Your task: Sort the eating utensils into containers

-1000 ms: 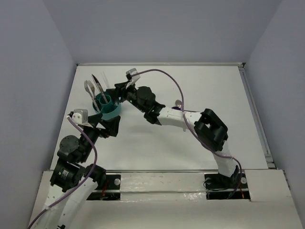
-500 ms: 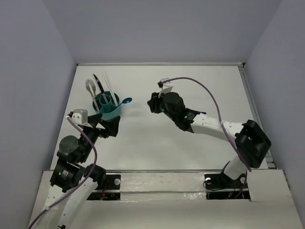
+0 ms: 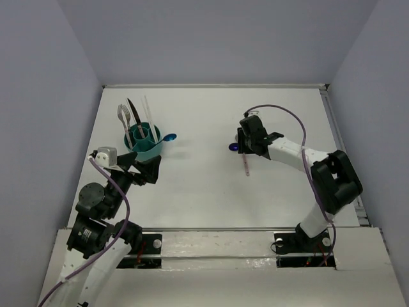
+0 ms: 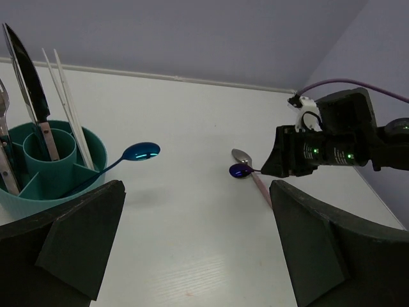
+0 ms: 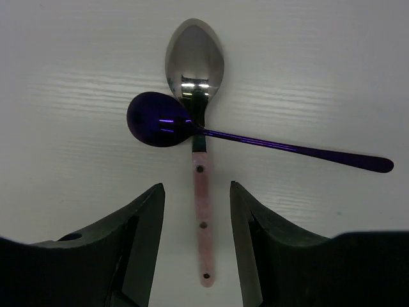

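A: Entry one, teal caddy (image 3: 148, 148)?
B: Far left of the table (image 3: 204, 192). The fork (image 3: 121, 117), knife (image 3: 133, 110) and chopsticks (image 3: 148, 109) stand in it, and a blue spoon (image 3: 169, 137) leans out over the rim, bowl to the right.
A: Loose stock?
B: Pink-handled spoon (image 5: 195, 57), flat, well to the right. A purple spoon (image 5: 156, 119) lies across its neck.
A: Right gripper (image 5: 196, 192)?
B: At the caddy a second ago — now over those two spoons, jaws parted either side of the pink handle, grasping nothing.
A: Left gripper (image 4: 197, 192)?
B: Unmoved beside the caddy — spread wide, empty.
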`<act>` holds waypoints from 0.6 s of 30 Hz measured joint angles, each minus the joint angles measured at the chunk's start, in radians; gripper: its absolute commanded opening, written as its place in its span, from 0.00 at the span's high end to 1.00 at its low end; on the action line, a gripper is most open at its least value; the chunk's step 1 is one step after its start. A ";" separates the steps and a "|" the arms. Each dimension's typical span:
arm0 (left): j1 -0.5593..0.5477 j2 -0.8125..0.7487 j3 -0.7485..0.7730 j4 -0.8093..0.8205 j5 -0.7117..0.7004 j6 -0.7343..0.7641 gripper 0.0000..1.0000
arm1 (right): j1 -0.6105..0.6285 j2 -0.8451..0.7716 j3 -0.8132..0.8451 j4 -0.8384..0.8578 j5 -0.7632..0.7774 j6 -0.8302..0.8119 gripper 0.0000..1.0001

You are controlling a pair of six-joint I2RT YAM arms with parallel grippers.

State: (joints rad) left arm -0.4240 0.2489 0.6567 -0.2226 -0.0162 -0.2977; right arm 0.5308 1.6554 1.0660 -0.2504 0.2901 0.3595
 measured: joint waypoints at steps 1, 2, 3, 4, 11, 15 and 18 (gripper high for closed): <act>0.000 0.000 0.000 0.000 0.000 0.000 0.01 | -0.002 0.017 0.018 -0.027 0.004 -0.023 0.49; 0.000 0.000 0.000 0.000 0.001 0.000 0.01 | -0.009 0.027 0.038 -0.056 0.010 -0.048 0.49; 0.000 0.000 0.000 0.000 0.001 0.000 0.01 | -0.016 0.036 0.059 -0.078 0.017 -0.068 0.48; 0.000 0.000 0.000 0.000 0.001 0.000 0.01 | -0.030 0.048 0.094 -0.112 0.025 -0.102 0.48; -0.005 0.001 0.000 0.001 0.001 0.000 0.01 | -0.112 0.122 0.239 -0.215 0.003 -0.330 0.43; -0.014 0.009 0.000 0.001 0.000 0.000 0.01 | -0.121 0.163 0.242 -0.270 -0.072 -0.447 0.42; -0.014 0.015 0.000 0.001 0.000 0.000 0.01 | -0.118 0.202 0.243 -0.292 -0.116 -0.497 0.42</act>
State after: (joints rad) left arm -0.4377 0.2642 0.6571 -0.2218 -0.0158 -0.2974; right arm 0.4129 1.8576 1.3087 -0.5426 0.1745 -0.1375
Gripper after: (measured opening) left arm 0.988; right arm 0.579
